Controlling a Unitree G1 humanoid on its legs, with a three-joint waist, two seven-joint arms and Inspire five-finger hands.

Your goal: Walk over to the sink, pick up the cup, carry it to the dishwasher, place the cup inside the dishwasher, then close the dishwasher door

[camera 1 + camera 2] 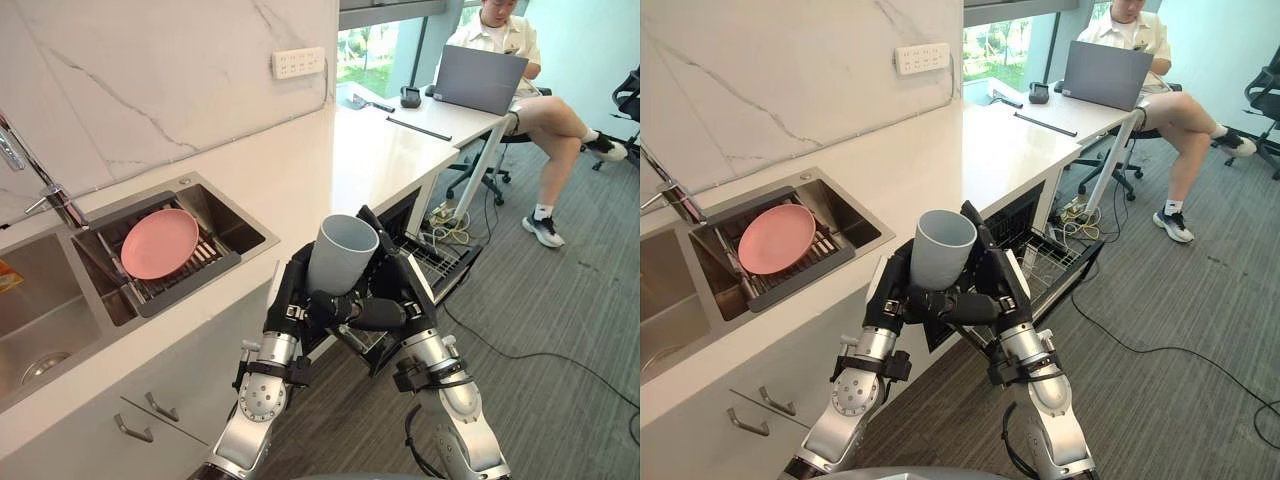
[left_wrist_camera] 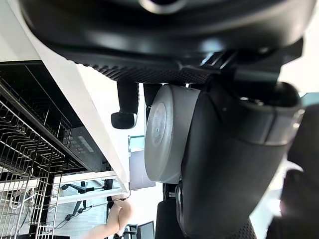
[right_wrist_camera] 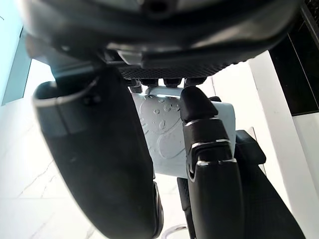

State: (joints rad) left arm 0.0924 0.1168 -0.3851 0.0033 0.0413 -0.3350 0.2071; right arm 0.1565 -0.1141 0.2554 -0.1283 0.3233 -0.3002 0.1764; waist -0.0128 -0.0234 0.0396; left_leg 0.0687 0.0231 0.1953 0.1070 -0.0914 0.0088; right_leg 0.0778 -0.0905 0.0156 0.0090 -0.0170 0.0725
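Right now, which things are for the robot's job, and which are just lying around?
For the job:
cup, held in the left hand
dishwasher, standing open
sink

Just lying about:
pink plate in the sink
laptop on the desk
wall socket

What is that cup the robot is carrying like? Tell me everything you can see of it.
The cup is a pale grey tumbler with a raised pattern of drops and curved lines, plastic by its look, with no handle in sight. It is wide at the mouth and narrower toward its flat round base. It is upright, mouth up, and looks empty. The left hand clasps its lower half, holding it in the air by the open dishwasher.
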